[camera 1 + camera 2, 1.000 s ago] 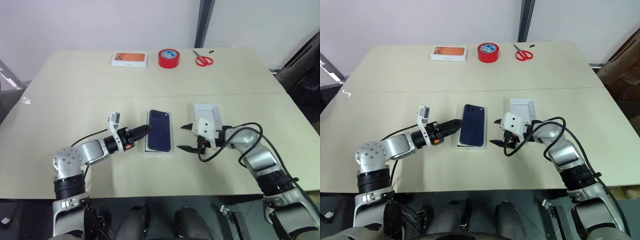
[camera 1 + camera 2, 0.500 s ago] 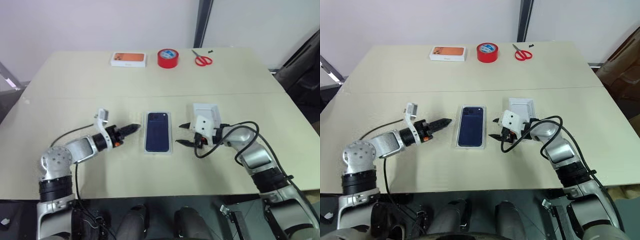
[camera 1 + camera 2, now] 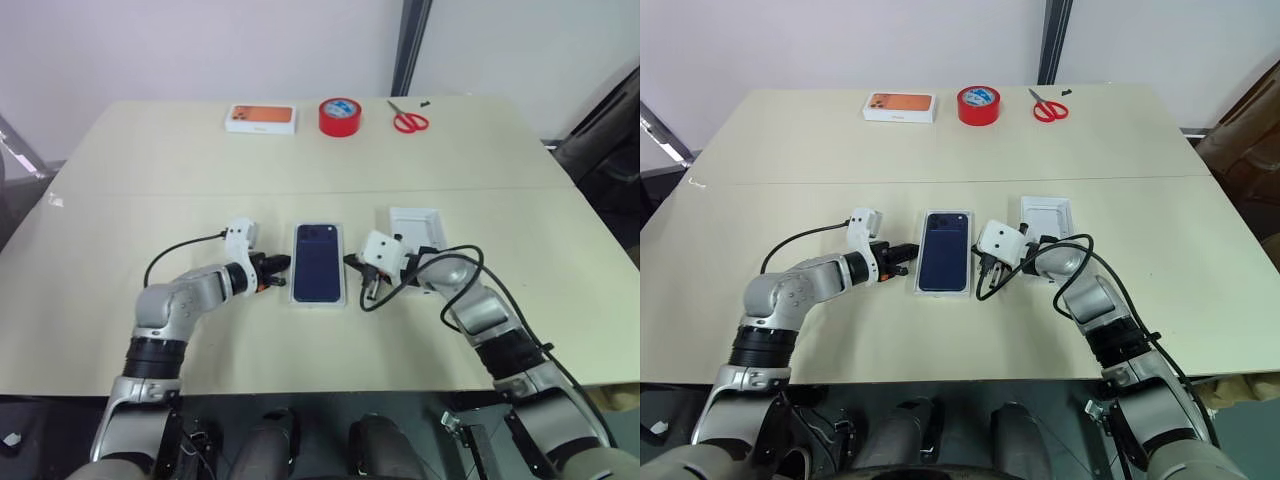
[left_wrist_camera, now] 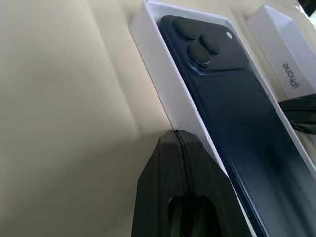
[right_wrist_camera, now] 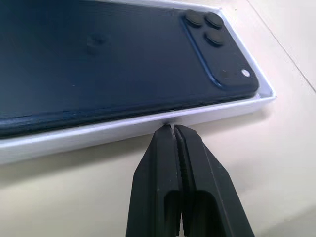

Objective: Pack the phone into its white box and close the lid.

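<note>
Left gripper (image 4: pixel 178 134): jaws pressed together on nothing, tip touching the white box's (image 3: pixel 319 302) left long wall. A second ago the jaws were standing apart.

Right gripper (image 5: pixel 173 129): jaws likewise together and empty, tip meeting the box's right long wall; they too have shut within the last second, and the hand has moved in from beside the lid (image 3: pixel 416 225).

Phone (image 3: pixel 318 262): lying camera-side up inside the white box, at mid-table between the two tips.

Lid: resting open side up just right of the box, untouched.

Judgement: the phone is packed; the closed tips appear to be squaring the box from both sides, with lidding remaining.

Far edge: orange-pictured box (image 3: pixel 260 118), red tape roll (image 3: pixel 339 115), scissors (image 3: pixel 406 120), all well apart.
</note>
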`<control>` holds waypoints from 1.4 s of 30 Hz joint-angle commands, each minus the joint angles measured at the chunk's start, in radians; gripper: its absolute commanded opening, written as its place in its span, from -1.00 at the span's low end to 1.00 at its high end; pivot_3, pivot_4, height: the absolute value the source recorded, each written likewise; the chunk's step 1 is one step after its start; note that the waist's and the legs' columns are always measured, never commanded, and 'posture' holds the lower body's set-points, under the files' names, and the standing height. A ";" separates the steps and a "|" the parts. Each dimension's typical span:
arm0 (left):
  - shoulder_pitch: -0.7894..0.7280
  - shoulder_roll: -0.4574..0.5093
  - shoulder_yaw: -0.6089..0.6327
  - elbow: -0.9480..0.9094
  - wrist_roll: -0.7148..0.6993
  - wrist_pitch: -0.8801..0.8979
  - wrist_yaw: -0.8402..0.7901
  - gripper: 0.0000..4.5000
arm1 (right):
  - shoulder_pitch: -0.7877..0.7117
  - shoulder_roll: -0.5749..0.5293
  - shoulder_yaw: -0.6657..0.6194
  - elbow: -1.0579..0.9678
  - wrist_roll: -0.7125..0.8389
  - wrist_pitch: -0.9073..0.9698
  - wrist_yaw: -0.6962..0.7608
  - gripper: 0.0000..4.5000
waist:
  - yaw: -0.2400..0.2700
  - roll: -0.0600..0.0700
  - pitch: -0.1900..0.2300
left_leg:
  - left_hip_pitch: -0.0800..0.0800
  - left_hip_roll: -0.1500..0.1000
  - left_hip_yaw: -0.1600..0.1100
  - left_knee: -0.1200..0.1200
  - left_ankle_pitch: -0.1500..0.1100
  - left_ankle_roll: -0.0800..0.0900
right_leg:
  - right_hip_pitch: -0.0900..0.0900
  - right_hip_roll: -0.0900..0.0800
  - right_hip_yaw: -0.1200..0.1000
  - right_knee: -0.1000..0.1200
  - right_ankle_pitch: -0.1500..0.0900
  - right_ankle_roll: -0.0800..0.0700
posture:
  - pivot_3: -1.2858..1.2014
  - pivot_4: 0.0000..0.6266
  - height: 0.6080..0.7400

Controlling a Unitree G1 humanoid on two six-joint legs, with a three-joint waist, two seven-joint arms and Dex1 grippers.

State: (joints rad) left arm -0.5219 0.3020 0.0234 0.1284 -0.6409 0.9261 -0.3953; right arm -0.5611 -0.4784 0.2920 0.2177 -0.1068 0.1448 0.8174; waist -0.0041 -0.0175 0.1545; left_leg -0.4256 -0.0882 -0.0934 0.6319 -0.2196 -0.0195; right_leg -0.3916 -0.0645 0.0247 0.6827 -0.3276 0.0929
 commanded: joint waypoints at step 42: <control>-0.115 -0.128 -0.076 0.088 0.216 -0.125 -0.236 0.21 | 0.097 -0.276 -0.205 -0.176 0.050 0.104 0.085 1.00 | 0.008 0.000 0.000 | 0.000 0.001 0.001 0.000 0.000 0.000 | 0.000 0.000 0.001 0.000 0.000 0.000 | 0.03 -0.52 0.91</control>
State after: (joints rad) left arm -0.6350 0.1688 -0.0763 0.2578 -0.4100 0.8025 -0.6291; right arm -0.4447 -0.7349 0.1086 0.0724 -0.0622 0.2667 0.8993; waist 0.0037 -0.0179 0.1549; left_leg -0.4257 -0.0876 -0.0921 0.6325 -0.2198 -0.0191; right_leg -0.3914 -0.0641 0.0256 0.6826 -0.3276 0.0931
